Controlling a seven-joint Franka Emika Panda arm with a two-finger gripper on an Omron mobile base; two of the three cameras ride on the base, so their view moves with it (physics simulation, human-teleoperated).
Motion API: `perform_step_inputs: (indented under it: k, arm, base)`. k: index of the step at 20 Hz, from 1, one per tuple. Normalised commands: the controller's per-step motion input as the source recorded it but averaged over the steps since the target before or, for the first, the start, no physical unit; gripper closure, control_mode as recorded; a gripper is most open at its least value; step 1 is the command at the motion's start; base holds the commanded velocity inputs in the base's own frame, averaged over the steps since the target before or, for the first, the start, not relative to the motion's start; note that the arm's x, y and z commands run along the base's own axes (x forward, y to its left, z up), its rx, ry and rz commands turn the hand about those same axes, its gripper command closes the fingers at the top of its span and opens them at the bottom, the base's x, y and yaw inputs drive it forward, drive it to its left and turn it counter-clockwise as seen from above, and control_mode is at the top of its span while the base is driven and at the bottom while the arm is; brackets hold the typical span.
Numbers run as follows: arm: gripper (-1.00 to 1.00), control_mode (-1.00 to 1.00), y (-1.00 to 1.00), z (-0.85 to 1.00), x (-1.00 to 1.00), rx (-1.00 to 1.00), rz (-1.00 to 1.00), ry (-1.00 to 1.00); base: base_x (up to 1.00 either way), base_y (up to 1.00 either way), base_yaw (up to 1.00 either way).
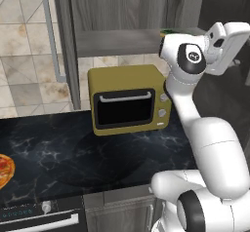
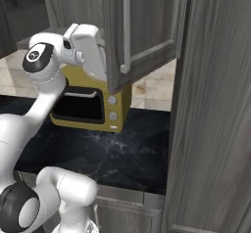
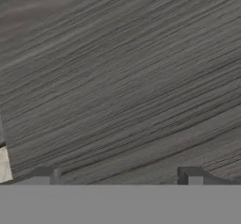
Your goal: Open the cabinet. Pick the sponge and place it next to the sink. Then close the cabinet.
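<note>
The cabinet (image 1: 122, 4) stands open, its left door (image 1: 66, 46) swung out with the silver handle (image 1: 51, 36), and its right door (image 2: 147, 26) swung out with its handle (image 2: 126, 26). The grey shelf (image 1: 117, 42) shows under the opening. A thin green sliver (image 1: 168, 31), possibly the sponge, lies on the shelf's right end, mostly hidden behind the arm. My hand (image 1: 227, 41) is raised at shelf height beside the right door (image 2: 90, 51). In the hand view my gripper (image 3: 117, 176) is open, fingertips (image 3: 44, 173) wide apart, close to dark wood grain (image 3: 122, 77).
A mustard-yellow microwave (image 1: 128, 99) sits on the black marble counter (image 1: 58, 148) below the cabinet. A pizza (image 1: 4, 170) lies at the counter's left edge, with a stove front (image 1: 39, 216) below. A tall wood panel (image 2: 211, 129) rises at the right.
</note>
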Motion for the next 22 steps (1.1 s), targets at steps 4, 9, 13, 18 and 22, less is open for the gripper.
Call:
perform_step_inputs:
  k: [4,9,13,18,22]
  arm:
    - [-1.0,-1.0,-0.37,0.0,-0.26,0.0,-0.08,0.0]
    - [-1.0,-1.0,-0.52,0.0,-0.26,0.0,-0.1,0.0]
    - [-1.0,-1.0,-0.33,0.0,-0.21,0.0,-0.07,0.0]
    - [-1.0,-1.0,-0.19,0.0,-0.15,0.0,-0.04,0.0]
    - [-1.0,-1.0,0.11,0.06,-0.29,0.0,0.0,0.0]
  base:
    - [0.0,0.0,0.0]
    - [0.0,0.0,0.0]
    - [0.0,0.0,0.0]
    - [0.0,0.0,0.0]
    - [0.0,0.0,0.0]
